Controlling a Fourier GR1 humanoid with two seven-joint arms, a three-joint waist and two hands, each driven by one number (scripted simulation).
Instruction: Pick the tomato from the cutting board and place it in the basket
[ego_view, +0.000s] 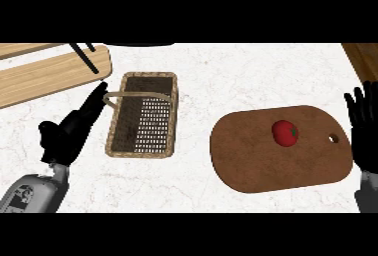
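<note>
A red tomato (285, 133) lies on the brown cutting board (258, 160), toward its upper right, near the board's small hole. A woven wicker basket (142, 145) with a handle stands left of the board and holds nothing visible. My right hand (365, 135) is at the right edge, just beyond the board's right side, fingers straight and pointing up, open and apart from the tomato. My left hand (72, 132) stretches flat just left of the basket, fingers straight, open, holding nothing.
A light wooden surface (44, 75) with black bars across it lies at the upper left. A dark wooden strip (363, 57) shows at the upper right corner. White marble counter (251, 75) surrounds basket and board.
</note>
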